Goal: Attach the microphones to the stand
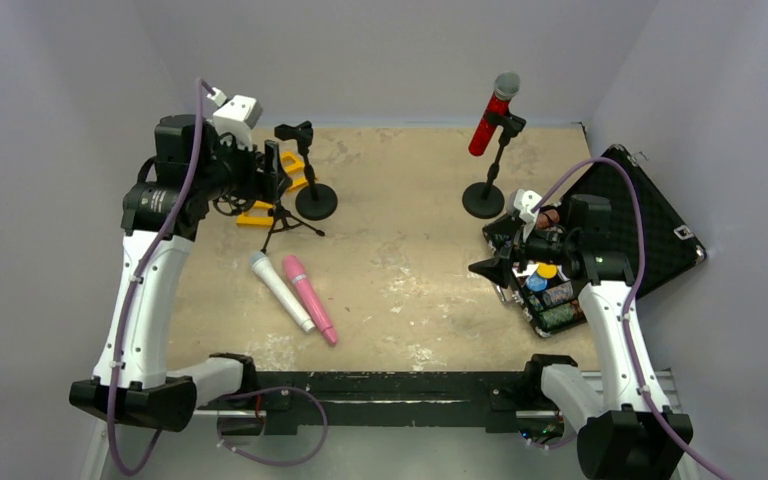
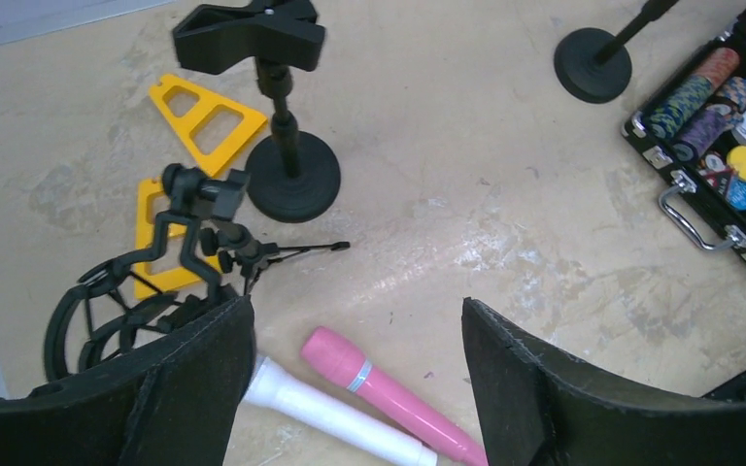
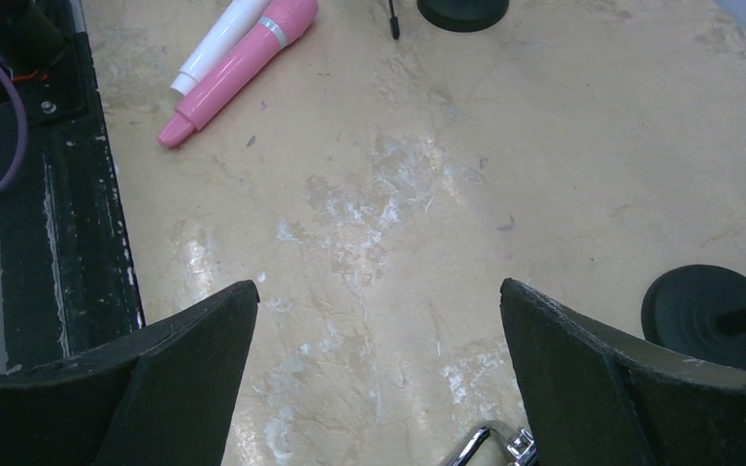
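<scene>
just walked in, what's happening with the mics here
Two robot arms are putting microphones on stands. The red microphone is already clipped in the right-hand stand. The white microphone and pink microphone lie side by side on the table, unheld. The left gripper hovers open near the empty clip stand; the right gripper is open and empty too.

Red microphone clipped; white, pink flat
</scene>
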`<state>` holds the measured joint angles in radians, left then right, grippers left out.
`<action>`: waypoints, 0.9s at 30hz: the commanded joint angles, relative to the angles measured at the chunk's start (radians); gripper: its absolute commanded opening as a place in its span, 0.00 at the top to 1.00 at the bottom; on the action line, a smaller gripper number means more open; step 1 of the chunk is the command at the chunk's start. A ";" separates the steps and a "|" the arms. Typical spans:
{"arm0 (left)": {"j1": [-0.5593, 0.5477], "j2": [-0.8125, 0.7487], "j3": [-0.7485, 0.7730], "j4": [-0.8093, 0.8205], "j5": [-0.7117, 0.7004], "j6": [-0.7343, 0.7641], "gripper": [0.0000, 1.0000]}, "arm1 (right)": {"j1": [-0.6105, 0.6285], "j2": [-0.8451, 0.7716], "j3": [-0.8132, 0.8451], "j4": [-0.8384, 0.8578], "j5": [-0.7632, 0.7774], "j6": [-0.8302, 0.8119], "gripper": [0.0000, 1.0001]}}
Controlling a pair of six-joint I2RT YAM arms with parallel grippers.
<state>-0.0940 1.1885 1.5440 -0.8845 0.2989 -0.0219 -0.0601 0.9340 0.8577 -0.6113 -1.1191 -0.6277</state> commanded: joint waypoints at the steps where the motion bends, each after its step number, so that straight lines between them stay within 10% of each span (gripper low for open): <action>1: -0.087 0.048 0.048 0.005 0.016 0.033 0.18 | -0.004 0.002 -0.002 0.016 -0.032 0.001 0.01; 14: -0.065 0.390 0.452 -0.057 0.016 0.495 0.25 | -0.005 -0.010 -0.004 0.009 -0.049 -0.001 0.01; 27: 0.050 0.542 0.491 -0.029 0.243 0.534 0.40 | -0.005 -0.018 -0.002 0.001 -0.061 -0.003 0.01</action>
<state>-0.0772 1.7046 1.9953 -0.9440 0.4446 0.4828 -0.0601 0.9348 0.8577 -0.6128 -1.1469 -0.6281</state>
